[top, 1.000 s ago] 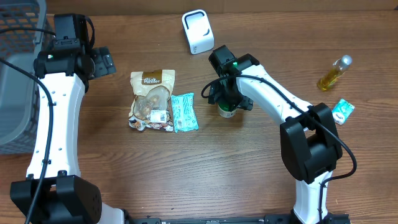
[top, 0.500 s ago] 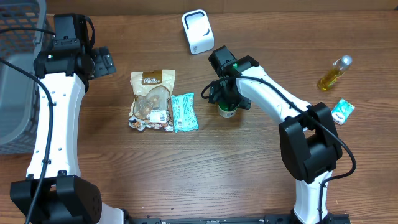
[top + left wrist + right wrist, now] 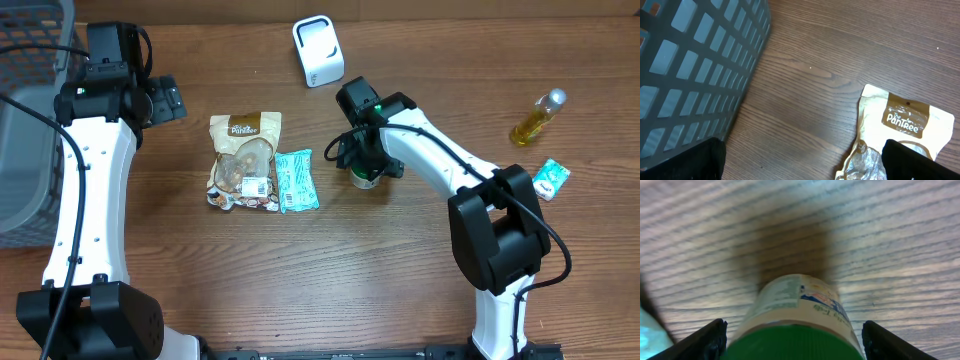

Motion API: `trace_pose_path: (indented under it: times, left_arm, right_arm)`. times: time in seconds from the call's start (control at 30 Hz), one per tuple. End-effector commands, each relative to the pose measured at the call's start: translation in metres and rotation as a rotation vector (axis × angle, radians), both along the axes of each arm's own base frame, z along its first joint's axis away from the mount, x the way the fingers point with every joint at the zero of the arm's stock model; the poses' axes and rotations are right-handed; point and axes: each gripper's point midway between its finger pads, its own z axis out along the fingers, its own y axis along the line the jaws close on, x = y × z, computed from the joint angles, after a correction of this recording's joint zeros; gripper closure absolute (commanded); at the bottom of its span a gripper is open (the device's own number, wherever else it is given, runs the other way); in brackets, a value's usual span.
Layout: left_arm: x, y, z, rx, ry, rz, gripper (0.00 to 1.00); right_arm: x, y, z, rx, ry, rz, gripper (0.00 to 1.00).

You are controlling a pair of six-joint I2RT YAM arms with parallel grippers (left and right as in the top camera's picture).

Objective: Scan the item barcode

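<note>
A small jar (image 3: 366, 182) with a green lid and a pale printed label (image 3: 800, 300) stands upright on the wooden table. My right gripper (image 3: 364, 168) (image 3: 795, 342) comes down over it from above, its black fingers (image 3: 710, 340) pressed against either side of the lid with no gap showing. The white barcode scanner (image 3: 318, 50) stands at the back of the table, apart from the jar. My left gripper (image 3: 165, 100) (image 3: 800, 165) hangs open at the far left, above bare wood beside a pouch, holding nothing.
A tan Pantree snack pouch (image 3: 245, 160) (image 3: 907, 125) and a teal packet (image 3: 295, 180) lie left of the jar. A yellow bottle (image 3: 538, 118) and a small teal packet (image 3: 550, 178) lie at the right. A grey basket (image 3: 30, 120) (image 3: 695, 70) fills the left edge.
The right gripper's fingers have drawn in onto the jar's lid. The jar still stands in the same spot, and the left arm has not moved.
</note>
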Motion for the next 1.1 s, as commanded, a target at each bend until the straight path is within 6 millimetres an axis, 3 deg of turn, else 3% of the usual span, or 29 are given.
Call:
trace_pose_path:
  times: [0.0,0.9,1.07]
  left_arm:
    - [0.001,-0.001,0.0,0.017,0.009,-0.018,0.0]
    - [0.001,-0.001,0.0,0.017,0.01,-0.018,0.0]
    - [0.001,-0.001,0.0,0.017,0.009,-0.018,0.01]
  right_arm:
    - [-0.002,-0.003,-0.005,-0.017,-0.003,0.002,0.16]
    - [0.006,0.001,0.009,-0.001,-0.022,0.0,0.18]
    - [0.006,0.004,0.009,0.013,-0.021,0.002,0.25]
